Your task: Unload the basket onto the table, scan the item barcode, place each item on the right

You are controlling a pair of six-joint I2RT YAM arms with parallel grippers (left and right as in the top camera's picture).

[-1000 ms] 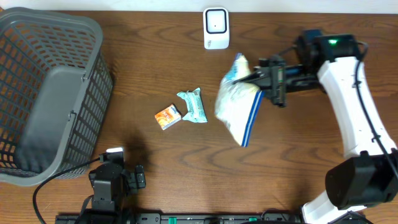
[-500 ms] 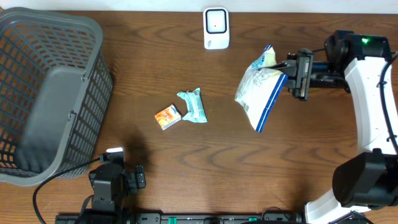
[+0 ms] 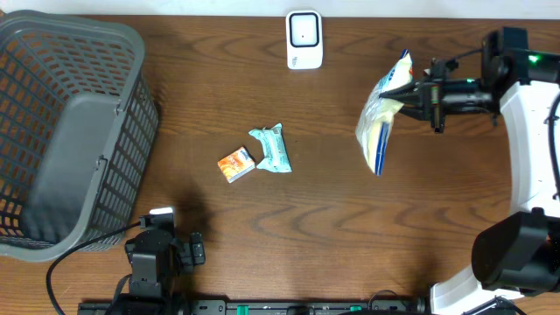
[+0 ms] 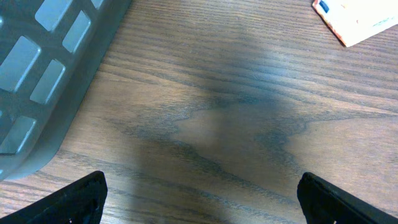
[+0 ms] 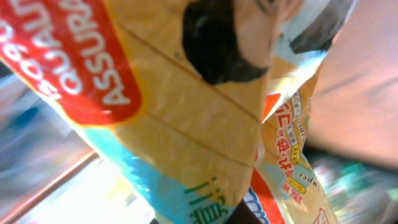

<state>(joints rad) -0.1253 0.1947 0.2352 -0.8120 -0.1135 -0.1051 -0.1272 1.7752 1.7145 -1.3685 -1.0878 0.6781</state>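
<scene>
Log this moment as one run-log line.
right fingers: shut on snack bag, hanging right of scanner | left fingers: open, empty, beside basket | orange box, teal packet: lying on table

White-shelled right arm (image 3: pixel 523 131) shows black joints, green indicator light (image 3: pixel 531 59). Black left arm (image 3: pixel 156 262) trails black cable (image 3: pixel 50 278); left gripper (image 4: pixel 202 196) fingertips (image 4: pixel 78 196) black.

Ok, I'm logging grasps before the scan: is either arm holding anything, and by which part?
The right tool is shut on the snack bag, pinching its edge near one end. The left tool is open and empty.
</scene>
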